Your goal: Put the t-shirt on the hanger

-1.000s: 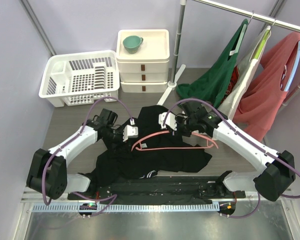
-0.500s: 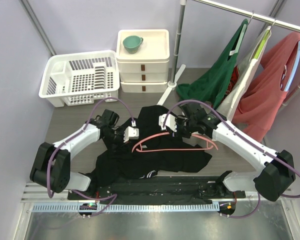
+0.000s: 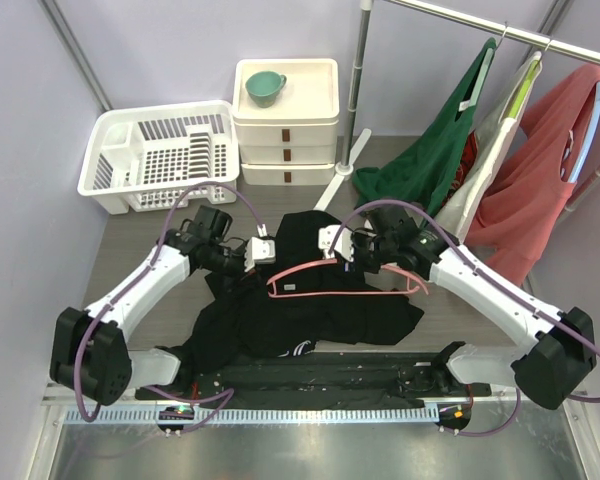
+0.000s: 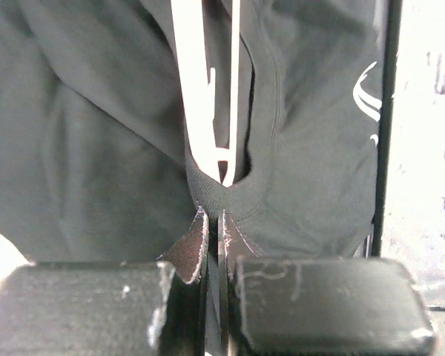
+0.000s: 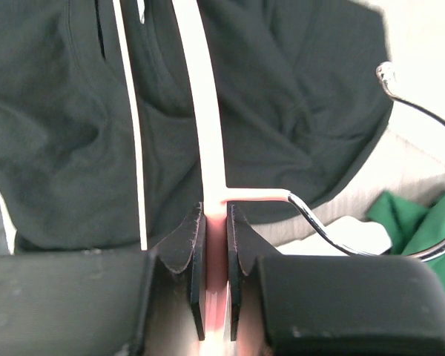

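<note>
Around me, the grey-brown table top point(image 3: 140, 235) stands between pale lilac walls. At its far left there is a white plastic dish rack point(image 3: 160, 155), and beside it a white box of three drawers point(image 3: 285, 135) with a teal cup point(image 3: 265, 87) on top. At the far right a metal clothes rail point(image 3: 480, 22) carries a dark green garment point(image 3: 430, 160) and a salmon-red garment point(image 3: 535, 190).

The large black soft t-shirt point(image 3: 320, 315) lies crumpled in the middle of the table, in front of my two bases, with its small white print point(image 3: 298, 350) near the front edge. The thin pink plastic hanger point(image 3: 350, 293) lies across the top of it, between my two grippers.

My left gripper point(image 4: 213, 222) is almost fully closed, and its fingers pinch the ribbed rim of the collar. In the left wrist view, one end of the hanger pokes into the neck opening just beyond the fingertips.

My right gripper point(image 5: 215, 215) is clamped narrow on the pink stem of the hanger, at the place where the curved metal hook point(image 5: 334, 230) comes out. The hook bends away to the right, above the table and apart from the black cloth.
</note>
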Action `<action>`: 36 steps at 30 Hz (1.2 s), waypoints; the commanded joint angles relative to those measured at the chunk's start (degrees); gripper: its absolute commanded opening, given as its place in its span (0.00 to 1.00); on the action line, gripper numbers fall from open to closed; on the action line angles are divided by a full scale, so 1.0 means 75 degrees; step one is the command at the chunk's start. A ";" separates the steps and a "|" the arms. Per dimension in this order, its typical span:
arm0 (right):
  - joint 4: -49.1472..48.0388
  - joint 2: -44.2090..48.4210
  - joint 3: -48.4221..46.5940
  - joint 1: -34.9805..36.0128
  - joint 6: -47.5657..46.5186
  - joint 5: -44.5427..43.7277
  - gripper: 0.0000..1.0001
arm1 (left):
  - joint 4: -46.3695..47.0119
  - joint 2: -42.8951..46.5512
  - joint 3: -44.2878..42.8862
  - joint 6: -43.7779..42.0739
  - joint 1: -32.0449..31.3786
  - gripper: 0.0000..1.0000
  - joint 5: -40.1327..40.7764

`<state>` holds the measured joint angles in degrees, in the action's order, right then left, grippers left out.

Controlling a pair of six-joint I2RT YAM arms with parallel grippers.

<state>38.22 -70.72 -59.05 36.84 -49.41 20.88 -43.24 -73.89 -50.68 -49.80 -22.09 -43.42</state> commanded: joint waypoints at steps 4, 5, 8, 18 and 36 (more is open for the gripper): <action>-0.1532 0.0417 0.0127 -0.0025 -0.0104 0.0649 0.01 | -0.0597 0.0558 -0.0684 0.0323 0.0015 0.00 -0.0621; -0.1730 0.0429 0.0138 0.0010 -0.0115 0.0695 0.01 | -0.0621 0.0628 -0.0708 0.0359 0.0015 0.00 -0.0633; -0.2012 0.0336 0.0174 0.0127 -0.0139 0.0754 0.01 | -0.0632 0.0723 -0.0918 0.0569 -0.0008 0.00 -0.0703; -0.2938 -0.0297 0.0057 0.1052 0.0259 0.0637 0.01 | -0.0726 0.0875 -0.1271 0.0898 -0.0055 0.00 -0.0762; -0.5435 -0.1399 0.0021 0.2154 0.1420 0.0356 0.01 | -0.0351 0.1098 -0.1201 0.1801 -0.0172 0.28 -0.0656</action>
<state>8.69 -82.24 -56.90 52.34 -40.91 22.57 -46.35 -67.57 -58.70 -36.36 -23.16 -46.81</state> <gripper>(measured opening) 0.149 0.196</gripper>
